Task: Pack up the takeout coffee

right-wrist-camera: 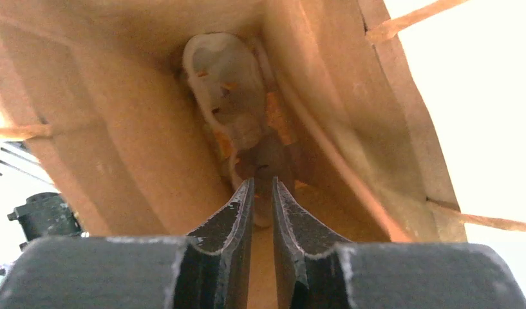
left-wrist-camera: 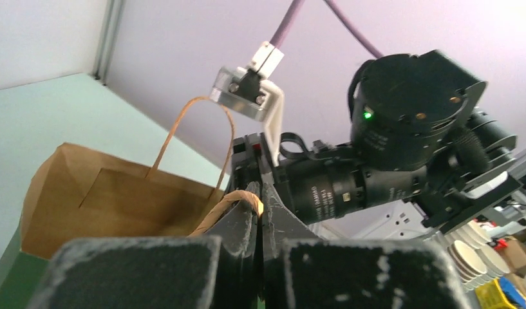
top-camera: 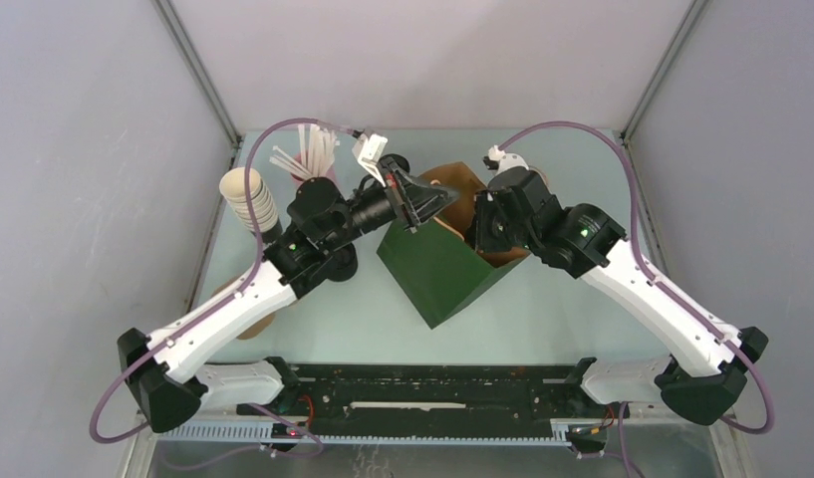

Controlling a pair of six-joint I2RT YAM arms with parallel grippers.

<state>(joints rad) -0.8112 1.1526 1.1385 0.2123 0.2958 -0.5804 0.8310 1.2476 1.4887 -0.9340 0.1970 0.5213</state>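
Currently we see the green paper bag (top-camera: 437, 274) standing open mid-table, its inside plain brown.

Left gripper (left-wrist-camera: 260, 201): clamped on one twisted paper handle (left-wrist-camera: 212, 219) at the bag's rim, jaws pressed together with the cord between them. The second handle (left-wrist-camera: 189, 122) loops upright at the opposite rim.

Right gripper (right-wrist-camera: 263, 187): pointed into the bag's mouth. Its fingers stand nearly together with a thin slit between them, and we cannot tell whether they pinch anything.

Takeout coffee: we cannot pick it out with certainty. Deep in the bag, beyond the right fingertips, lies a pale rounded shape (right-wrist-camera: 221, 84) with a darker patch at its near end, too blurred to name.

A stack of lidless cups (top-camera: 248, 197) lies tilted by the left wall. A bundle of white sticks (top-camera: 313, 149) stands near it, toward the back.
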